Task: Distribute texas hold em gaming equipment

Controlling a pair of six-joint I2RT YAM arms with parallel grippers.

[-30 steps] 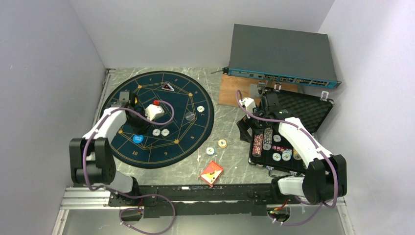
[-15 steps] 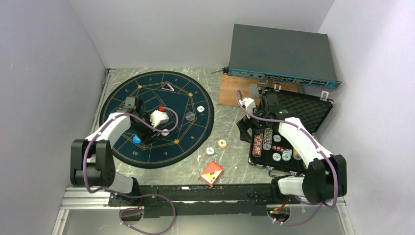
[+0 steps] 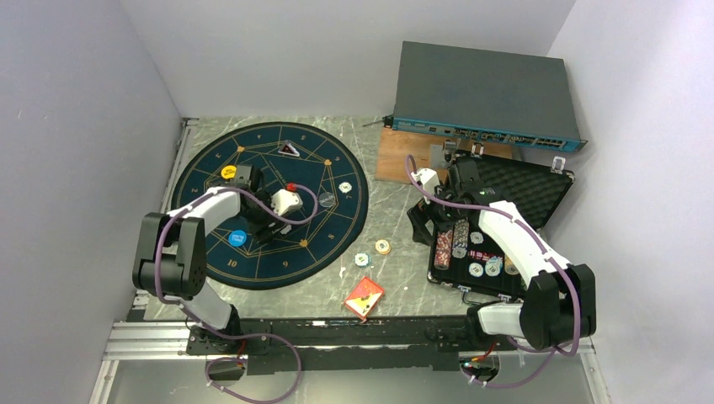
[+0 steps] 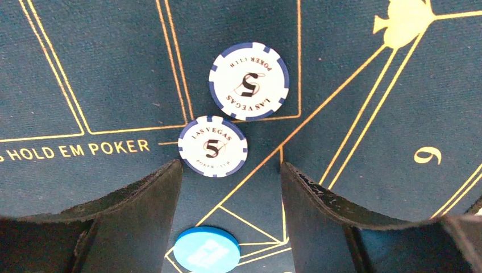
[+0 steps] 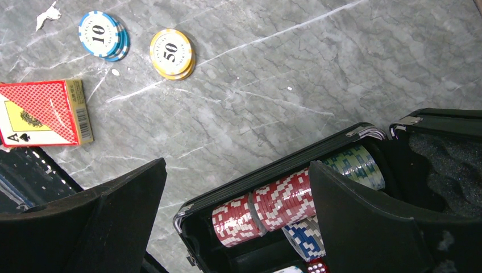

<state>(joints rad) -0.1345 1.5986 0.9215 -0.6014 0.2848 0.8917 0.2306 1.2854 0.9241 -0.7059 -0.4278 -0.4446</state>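
Left wrist view: our left gripper (image 4: 227,168) holds its fingers apart and empty over a flat blue plastic disc (image 4: 206,250), near two whitish blue-rimmed poker chips (image 4: 213,146) on the navy gold-lined mat (image 4: 85,68). We judge a careless sweep could scatter them. Our right gripper (image 5: 237,165) is spread empty too.

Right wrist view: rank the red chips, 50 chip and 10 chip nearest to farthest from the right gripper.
1. Red chips, in the case.
2. 50 chip, on the table.
3. 10 chip, left of it.

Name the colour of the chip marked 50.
Yellow rim, white centre; the 50 chip shows best in right wrist view.
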